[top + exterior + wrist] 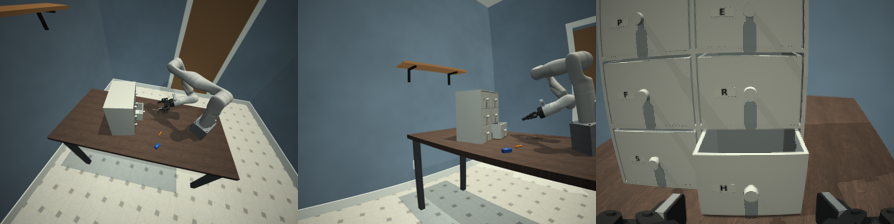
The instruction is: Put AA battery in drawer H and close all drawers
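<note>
The small chest (119, 120) (468, 117) stands upright on the table. Its drawer H (139, 116) (499, 131) (713, 170), bottom right in the wrist view, is pulled partly out and sits level. Its floor is hidden in the wrist view by its front wall. I cannot make out the AA battery in any view; the drawer's inside is only partly seen. My gripper (158, 106) (523, 119) (751, 209) is open and empty, above the table, in front of drawer H and apart from it, tilted slightly down towards the chest.
Drawers P, E, F, R (711, 107) and S (636, 172) look pushed in. A small orange stick (159, 133) (518, 146) and a blue box (157, 145) (506, 150) lie on the table (84, 114) towards its near edge. A wall shelf (33, 8) (433, 67) hangs high up.
</note>
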Robot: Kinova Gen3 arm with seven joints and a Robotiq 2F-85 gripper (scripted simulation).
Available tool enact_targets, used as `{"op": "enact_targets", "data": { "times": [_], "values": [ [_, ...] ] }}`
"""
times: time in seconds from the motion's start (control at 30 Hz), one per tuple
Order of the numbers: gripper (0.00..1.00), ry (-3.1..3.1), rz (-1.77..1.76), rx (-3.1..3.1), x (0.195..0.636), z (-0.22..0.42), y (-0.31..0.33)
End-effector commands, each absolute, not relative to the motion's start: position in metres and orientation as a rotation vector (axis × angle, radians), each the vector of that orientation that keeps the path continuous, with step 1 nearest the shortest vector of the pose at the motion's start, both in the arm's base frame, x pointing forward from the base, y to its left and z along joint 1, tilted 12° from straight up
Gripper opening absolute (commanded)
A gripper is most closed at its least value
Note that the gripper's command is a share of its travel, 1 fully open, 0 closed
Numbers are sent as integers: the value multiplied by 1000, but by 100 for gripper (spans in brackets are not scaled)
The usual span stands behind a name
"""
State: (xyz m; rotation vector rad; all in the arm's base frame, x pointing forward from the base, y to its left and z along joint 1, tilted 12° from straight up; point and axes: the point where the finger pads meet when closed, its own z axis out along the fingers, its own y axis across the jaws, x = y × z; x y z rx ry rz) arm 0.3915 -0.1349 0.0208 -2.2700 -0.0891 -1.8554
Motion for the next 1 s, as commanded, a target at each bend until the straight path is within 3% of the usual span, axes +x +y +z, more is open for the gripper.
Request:
{"op": "enact_targets", "data": {
  "times": [0.0,0.03,0.07,0.97],
  "values": [
    [100,-86,-1855,-2270,391,20,-135],
    [100,-86,-1855,-2270,391,20,-135],
    [0,-86,-1855,-2270,391,20,-135],
    [0,-86,-1855,-2269,394,18,-134]
  ]
}}
